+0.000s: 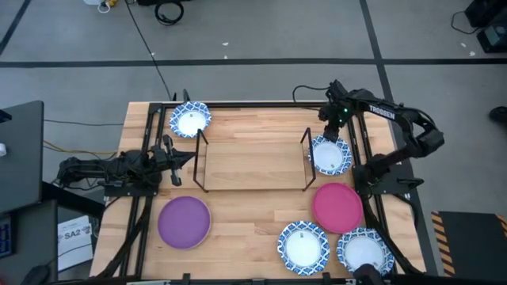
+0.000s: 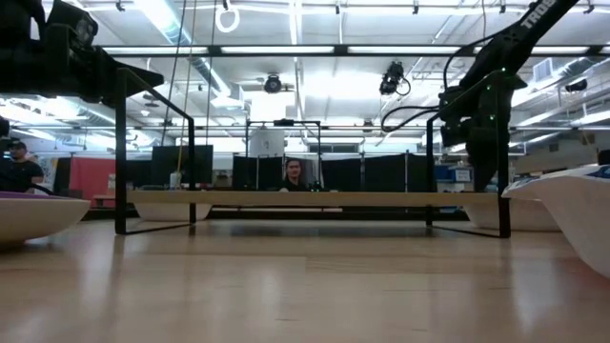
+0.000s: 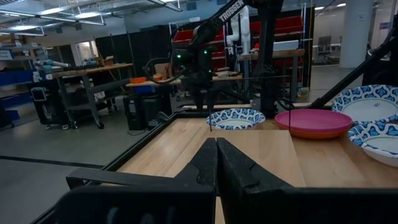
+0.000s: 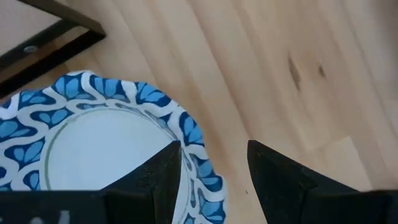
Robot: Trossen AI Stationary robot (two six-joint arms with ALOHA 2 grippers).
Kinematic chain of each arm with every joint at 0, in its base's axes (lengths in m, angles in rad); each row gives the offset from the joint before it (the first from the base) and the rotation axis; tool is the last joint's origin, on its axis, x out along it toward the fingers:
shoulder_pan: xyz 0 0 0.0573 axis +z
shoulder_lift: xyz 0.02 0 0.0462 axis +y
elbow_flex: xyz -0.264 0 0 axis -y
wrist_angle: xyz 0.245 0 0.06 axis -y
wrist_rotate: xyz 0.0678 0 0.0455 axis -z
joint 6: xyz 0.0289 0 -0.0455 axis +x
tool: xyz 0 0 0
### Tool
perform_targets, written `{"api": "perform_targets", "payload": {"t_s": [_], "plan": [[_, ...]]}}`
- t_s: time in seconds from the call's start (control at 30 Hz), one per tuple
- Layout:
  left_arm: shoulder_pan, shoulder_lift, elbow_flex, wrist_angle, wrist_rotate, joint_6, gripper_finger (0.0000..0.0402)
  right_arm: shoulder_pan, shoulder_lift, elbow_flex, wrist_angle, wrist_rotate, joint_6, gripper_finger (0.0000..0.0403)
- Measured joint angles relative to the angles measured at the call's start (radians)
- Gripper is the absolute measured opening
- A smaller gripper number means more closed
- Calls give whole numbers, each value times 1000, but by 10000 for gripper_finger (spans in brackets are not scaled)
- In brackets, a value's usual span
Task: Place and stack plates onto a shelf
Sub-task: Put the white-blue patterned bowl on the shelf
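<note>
The shelf (image 1: 253,165), black rods with a light wooden board, stands mid-table. Just right of it a blue-and-white plate (image 1: 330,156) lies flat on the table. My right gripper (image 1: 329,131) hangs open over this plate's rim and points steeply down. In the right wrist view one finger (image 4: 158,177) is over the patterned rim (image 4: 186,134) and the other (image 4: 273,171) is over bare wood outside it. They do not touch the plate. My left gripper (image 1: 176,162) waits shut, level, at the shelf's left end, with nothing between its fingers (image 3: 216,165).
More plates lie flat on the table: a blue-and-white one (image 1: 190,120) at the far left, a purple one (image 1: 184,222) at the near left, a magenta one (image 1: 338,207) at the right, and two blue-and-white ones (image 1: 303,246) (image 1: 365,252) at the near right. The shelf board (image 2: 315,198) carries nothing.
</note>
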Motion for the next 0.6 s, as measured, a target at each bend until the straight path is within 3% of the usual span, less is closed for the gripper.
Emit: {"api": "perform_targets", "payload": {"t_s": [0.6], "plan": [[0, 0, 0, 0, 0, -1, 5, 56, 109, 0, -9, 61, -13, 181]]}}
